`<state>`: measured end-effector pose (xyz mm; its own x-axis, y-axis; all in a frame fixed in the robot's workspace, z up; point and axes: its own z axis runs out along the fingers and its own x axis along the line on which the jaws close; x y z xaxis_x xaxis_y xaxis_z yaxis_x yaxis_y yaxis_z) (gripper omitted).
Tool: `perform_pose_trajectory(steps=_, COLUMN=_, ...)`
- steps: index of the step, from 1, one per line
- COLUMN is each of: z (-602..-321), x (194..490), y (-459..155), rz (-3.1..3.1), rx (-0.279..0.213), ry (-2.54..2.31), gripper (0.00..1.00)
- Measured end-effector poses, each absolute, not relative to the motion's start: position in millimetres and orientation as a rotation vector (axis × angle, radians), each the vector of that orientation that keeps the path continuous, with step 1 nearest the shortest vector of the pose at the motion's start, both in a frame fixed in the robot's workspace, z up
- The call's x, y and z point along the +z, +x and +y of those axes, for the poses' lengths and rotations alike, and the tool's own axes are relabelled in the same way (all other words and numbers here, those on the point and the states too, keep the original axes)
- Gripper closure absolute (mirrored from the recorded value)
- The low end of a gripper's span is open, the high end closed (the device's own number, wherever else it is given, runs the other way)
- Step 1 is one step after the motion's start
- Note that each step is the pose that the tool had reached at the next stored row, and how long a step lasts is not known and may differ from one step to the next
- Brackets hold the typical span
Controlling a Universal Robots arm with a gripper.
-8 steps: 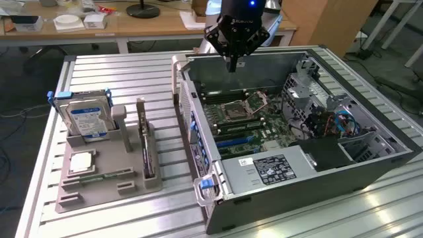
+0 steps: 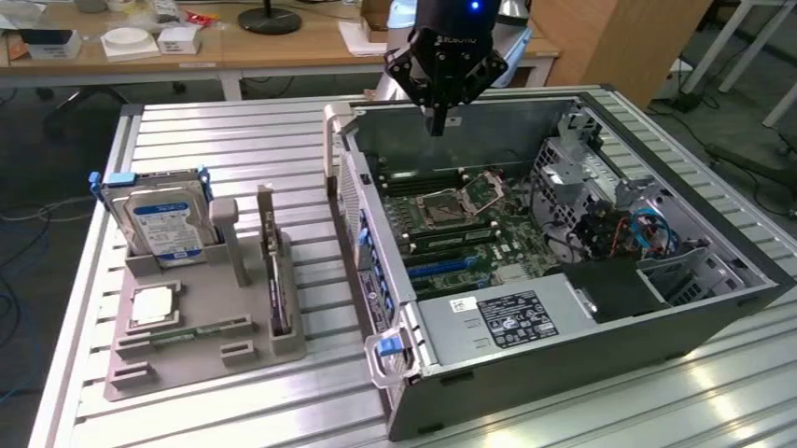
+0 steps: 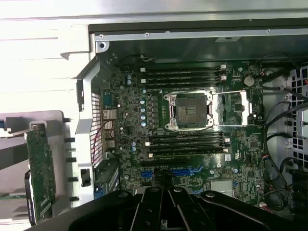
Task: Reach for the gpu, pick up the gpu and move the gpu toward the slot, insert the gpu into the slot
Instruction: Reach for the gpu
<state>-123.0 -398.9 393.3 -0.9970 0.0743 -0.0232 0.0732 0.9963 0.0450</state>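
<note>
Gripper (image 2: 438,126) pressed together and empty, hovering over case (image 2: 598,350) above motherboard (image 2: 461,224), gpu (image 2: 276,280) well apart from it, upright on edge in grey rack (image 2: 187,350) outside case, near hard drive (image 2: 168,219)

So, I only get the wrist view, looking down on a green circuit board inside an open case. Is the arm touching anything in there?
Observer: No. In the exterior view the shut fingers hang over the far part of the open grey metal computer case, touching nothing.
Operator: Where's the card it should fetch?
Observer: The thin flat dark gpu card stands on edge in a grey plastic holder outside the case, on the exterior view's left.
Operator: Anything else in that holder?
Observer: A silver hard drive with a blue label stands upright in it, farther to that view's left.
</note>
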Motion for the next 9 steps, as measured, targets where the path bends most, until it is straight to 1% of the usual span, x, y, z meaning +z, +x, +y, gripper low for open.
perform_pose_trajectory(steps=9, z=-398.9, x=393.3, y=-133.0, rz=3.114, rx=0.069, ry=0.115, gripper=0.9)
